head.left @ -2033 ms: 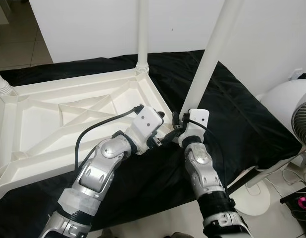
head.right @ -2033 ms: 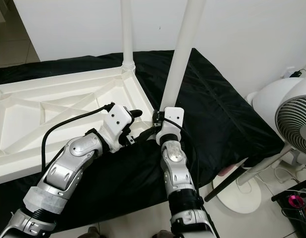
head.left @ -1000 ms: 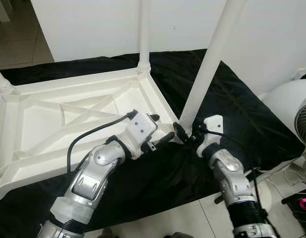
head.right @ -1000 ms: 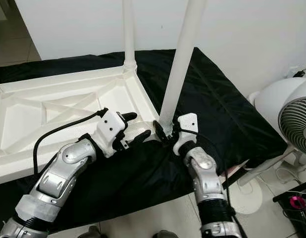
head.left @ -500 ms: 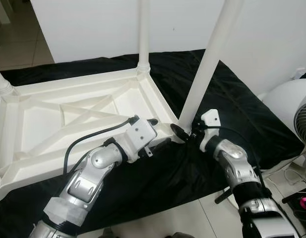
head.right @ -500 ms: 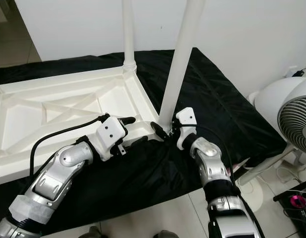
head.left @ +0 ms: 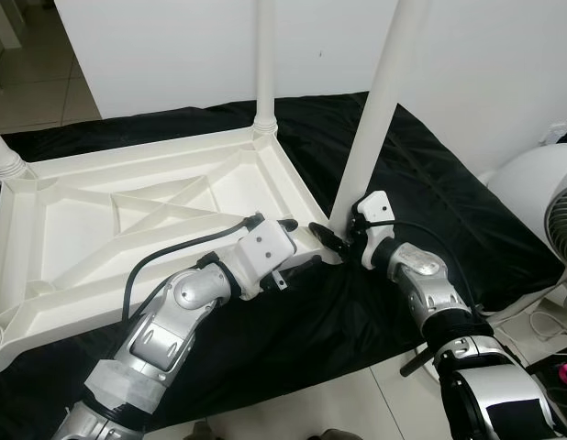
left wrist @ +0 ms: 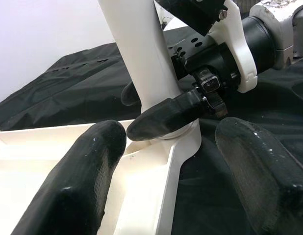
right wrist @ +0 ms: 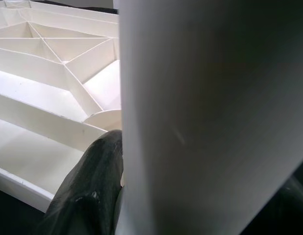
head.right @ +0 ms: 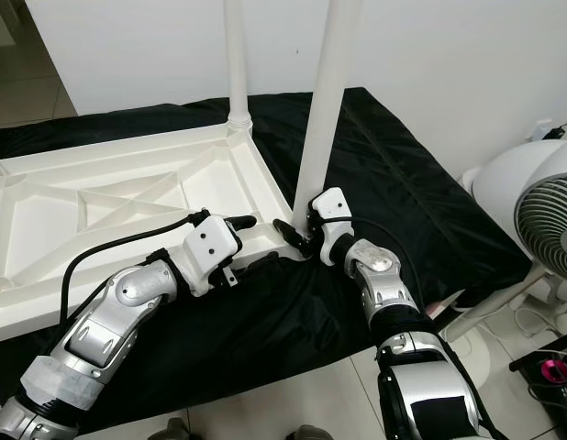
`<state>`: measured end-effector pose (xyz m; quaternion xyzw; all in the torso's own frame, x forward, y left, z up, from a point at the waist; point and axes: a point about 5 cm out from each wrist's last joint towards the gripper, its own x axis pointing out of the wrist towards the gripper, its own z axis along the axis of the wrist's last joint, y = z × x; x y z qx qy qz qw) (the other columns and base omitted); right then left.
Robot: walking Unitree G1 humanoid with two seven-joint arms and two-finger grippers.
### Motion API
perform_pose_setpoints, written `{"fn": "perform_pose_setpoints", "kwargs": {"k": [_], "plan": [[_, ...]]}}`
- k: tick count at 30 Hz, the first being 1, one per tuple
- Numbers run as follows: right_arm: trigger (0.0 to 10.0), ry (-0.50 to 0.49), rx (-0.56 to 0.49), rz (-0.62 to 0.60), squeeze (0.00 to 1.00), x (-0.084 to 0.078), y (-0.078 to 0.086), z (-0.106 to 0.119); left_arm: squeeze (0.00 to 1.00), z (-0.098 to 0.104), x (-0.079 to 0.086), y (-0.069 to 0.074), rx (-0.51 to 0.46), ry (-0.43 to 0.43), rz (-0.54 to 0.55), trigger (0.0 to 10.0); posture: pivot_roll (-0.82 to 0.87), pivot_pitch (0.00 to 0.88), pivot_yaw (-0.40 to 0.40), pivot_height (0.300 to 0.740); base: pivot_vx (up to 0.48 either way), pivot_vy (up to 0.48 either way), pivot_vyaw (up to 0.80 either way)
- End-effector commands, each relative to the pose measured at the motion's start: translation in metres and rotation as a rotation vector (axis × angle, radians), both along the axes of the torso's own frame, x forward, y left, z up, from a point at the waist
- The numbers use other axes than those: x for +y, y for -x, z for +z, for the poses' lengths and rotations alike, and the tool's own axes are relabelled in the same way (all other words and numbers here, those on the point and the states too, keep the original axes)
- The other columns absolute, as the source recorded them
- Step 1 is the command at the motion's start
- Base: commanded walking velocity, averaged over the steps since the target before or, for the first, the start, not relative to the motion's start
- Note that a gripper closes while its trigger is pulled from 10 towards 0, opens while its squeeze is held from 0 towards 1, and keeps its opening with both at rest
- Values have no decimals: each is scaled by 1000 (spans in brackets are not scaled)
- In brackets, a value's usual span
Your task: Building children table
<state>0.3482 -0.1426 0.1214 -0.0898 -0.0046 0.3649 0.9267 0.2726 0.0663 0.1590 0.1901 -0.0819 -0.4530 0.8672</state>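
Observation:
A white children's table top [head.left: 100, 240] lies upside down on a black cloth [head.left: 449, 202]. White legs stand at its far corner [head.left: 264, 64] and left corner [head.left: 3, 160]. A third leg [head.left: 373, 119] rises leaning right from the near right corner. My right gripper [head.left: 339, 229] is shut on this leg's base, one finger [left wrist: 166, 116] in front of it and one behind. My left gripper [head.left: 298, 246] is open, its fingers [left wrist: 78, 181] on either side of the table's rim just beside that corner, touching nothing. The right wrist view shows the leg [right wrist: 205, 122] close up beside a black finger [right wrist: 88, 196].
A white fan [head.left: 550, 211] stands on the tiled floor to the right of the cloth. A pink object [head.left: 566, 374] lies on the floor near it. A white wall runs behind the table.
My right arm has swung out to the right while its gripper stayed at the leg's base. The leg still leans right, only a little less than before. The left gripper stays by the corner.

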Motion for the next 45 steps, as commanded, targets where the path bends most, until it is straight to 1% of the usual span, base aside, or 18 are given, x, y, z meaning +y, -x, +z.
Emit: {"fn": "perform_pose_setpoints", "kwargs": {"k": [1, 4, 5, 10, 13, 15, 16, 20, 22, 23, 24, 26, 28, 32, 39, 40, 41, 45], "plan": [[0, 8, 52, 39, 0, 4, 5, -11, 0, -2, -1, 3, 6, -39, -70, 10000, -13, 0, 9, 740, 0, 0, 0], [0, 8, 61, 40, 0, 2, 7, -15, 0, -3, -2, 4, 7, -38, -68, 10000, -17, 0, 5, 740, 0, 0, 0], [10000, 2, 70, 25, 0, 1, 8, -18, 0, -4, -3, 4, 8, -35, -68, 10000, -25, 0, 4, 740, 0, 0, 0], [10000, -40, 76, -33, 0, -1, 10, -25, 0, -5, -5, 6, 9, -30, -72, 10000, -31, 0, 2, 740, 0, 0, 0], [10000, -48, 75, -108, 0, -1, 10, -28, 0, -5, -5, 6, 10, -28, -74, 10000, -33, 0, 2, 740, 0, 0, 0], [10000, -46, 80, -222, 0, -3, 10, -32, 0, -6, -5, 6, 12, -26, -74, 10000, -31, 0, -1, 740, 0, 0, 0], [10000, -46, 80, -222, 0, -3, 10, -32, 0, -6, -5, 6, 12, -26, -74, 10000, -31, 0, -1, 740, 0, 0, 0], [10000, -97, 88, -406, 0, -1, 13, -35, 0, -7, -4, 8, 15, -25, -70, 10000, -27, 0, -19, 740, 0, 0, 0], [10000, -110, 92, -435, 0, 0, 14, -36, 0, -7, -4, 8, 15, -25, -68, 10000, -27, 0, -19, 740, 0, 0, 0], [10000, -123, 85, -509, 0, 3, 16, -35, 0, -5, -3, 7, 20, -22, -56, 10000, -27, 0, -14, 740, 0, 0, 0], [10000, -123, 85, -509, 0, 3, 16, -35, 0, -5, -3, 7, 20, -22, -56, 10000, -27, 0, -14, 740, 0, 0, 0], [10000, -161, 65, -645, 0, 13, 24, -33, 0, 0, 0, 6, 32, 12, -47, 10000, -32, 0, -9, 740, 0, 0, 0], [10000, -186, 68, -701, 0, 24, 30, -34, 0, -1, 2, 6, 35, 12, -35, 10000, -22, 0, -17, 740, 0, 0, 0], [10000, -219, 92, -719, 0, 41, 34, -34, 0, -5, 3, 7, 35, -2, -19, 10000, -22, 0, -19, 740, 0, 0, 0], [10000, -212, 70, -693, 0, 41, 35, -27, 0, -4, 1, 9, 38, 10, -23, 10000, -24, 0, -20, 740, 0, 0, 0], [10000, -212, 73, -692, 98, 37, 34, -28, 0, -5, 0, 9, 35, 7, -24, 10000, -21, 0, -22, 740, 0, 0, 0], [10000, -216, 72, -685, 1000, 32, 34, -27, 0, -4, 0, 8, 34, 5, -23, 10000, -20, 0, -21, 740, 0, 0, 0], [10000, -191, 58, -644, 1000, 19, 32, -25, 0, -4, 1, 7, 28, 0, -20, 10000, -26, 0, -22, 740, 0, 0, 0]]}}
